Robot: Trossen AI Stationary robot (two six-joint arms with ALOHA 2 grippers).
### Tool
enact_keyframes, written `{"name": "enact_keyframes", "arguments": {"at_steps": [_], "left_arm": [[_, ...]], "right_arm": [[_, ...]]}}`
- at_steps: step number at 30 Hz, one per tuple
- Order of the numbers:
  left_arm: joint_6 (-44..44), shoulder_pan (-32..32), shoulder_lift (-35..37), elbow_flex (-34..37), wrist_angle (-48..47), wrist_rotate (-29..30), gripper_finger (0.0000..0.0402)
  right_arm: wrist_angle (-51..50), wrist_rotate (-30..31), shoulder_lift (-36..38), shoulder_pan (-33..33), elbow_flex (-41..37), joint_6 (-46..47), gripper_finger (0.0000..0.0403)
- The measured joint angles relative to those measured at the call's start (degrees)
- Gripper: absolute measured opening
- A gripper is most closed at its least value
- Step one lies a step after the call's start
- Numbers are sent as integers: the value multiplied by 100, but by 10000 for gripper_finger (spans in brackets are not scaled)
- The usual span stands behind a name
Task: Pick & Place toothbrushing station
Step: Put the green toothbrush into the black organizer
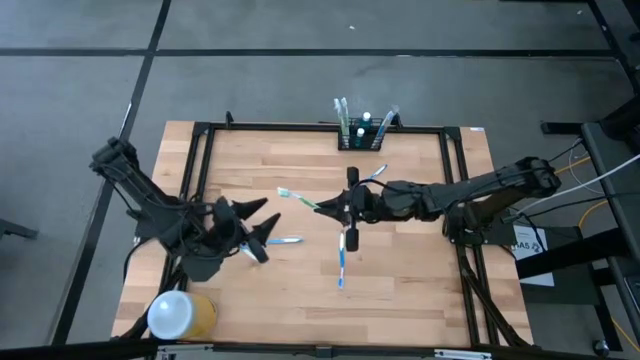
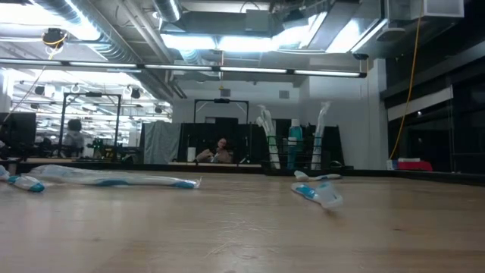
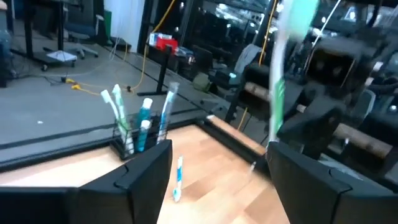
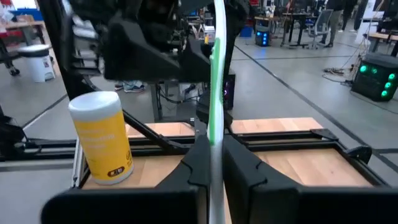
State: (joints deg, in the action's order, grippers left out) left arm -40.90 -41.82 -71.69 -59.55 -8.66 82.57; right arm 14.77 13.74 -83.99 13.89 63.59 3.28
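The toothbrushing station [image 1: 362,131], a small black rack with several brushes and tubes upright in it, stands at the table's far edge; it also shows in the left wrist view [image 3: 139,134] and the low view [image 2: 294,149]. My right gripper [image 1: 340,208] hovers over the table's middle, shut on a green-and-white toothbrush [image 1: 300,198]. My left gripper [image 1: 262,226] is open to the left of that brush's head, holding nothing. Loose blue toothbrushes lie flat on the wood [image 1: 285,240] [image 1: 342,262] [image 1: 375,175]. My right gripper pinches the green-and-white toothbrush's handle [image 4: 213,140] between its two fingers. The fingers come level from the table's right and lie roughly along the brush. The brush sticks out past the fingertips toward the table's left, its head end [image 1: 283,192] clear of the table.
A white-topped yellow cylinder [image 1: 180,314] stands at the near left corner, also seen in the right wrist view [image 4: 102,137]. A black frame [image 1: 300,127] runs around the wooden top. Four loose brushes lie in the low view [image 2: 114,180] [image 2: 318,193].
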Motion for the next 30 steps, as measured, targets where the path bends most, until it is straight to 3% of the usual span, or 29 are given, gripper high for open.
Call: {"name": "enact_keyframes", "arguments": {"at_steps": [2,8,11,18,21,26,30], "left_arm": [[632,176,-95,-1,779,-97,252],[3035,842,-563,-2,3652,-1298,240],[4039,972,-755,-7,4697,-1448,232],[4133,1182,-808,-2,4895,-1380,198],[4122,1240,-808,-2,4900,-1383,149],[4126,1250,-808,-2,4877,-1470,20],[4155,1230,-808,-2,4877,-1425,8]], "right_arm": [[-33,20,-2,-1,-1,-53,21],[-48,60,-2,-4,0,-75,20],[-155,167,-1,9,0,-118,20],[-238,220,0,45,0,-185,20],[-241,235,0,57,2,-227,20],[-242,252,0,57,4,-244,20],[-225,459,9,58,4,-376,20]]}}
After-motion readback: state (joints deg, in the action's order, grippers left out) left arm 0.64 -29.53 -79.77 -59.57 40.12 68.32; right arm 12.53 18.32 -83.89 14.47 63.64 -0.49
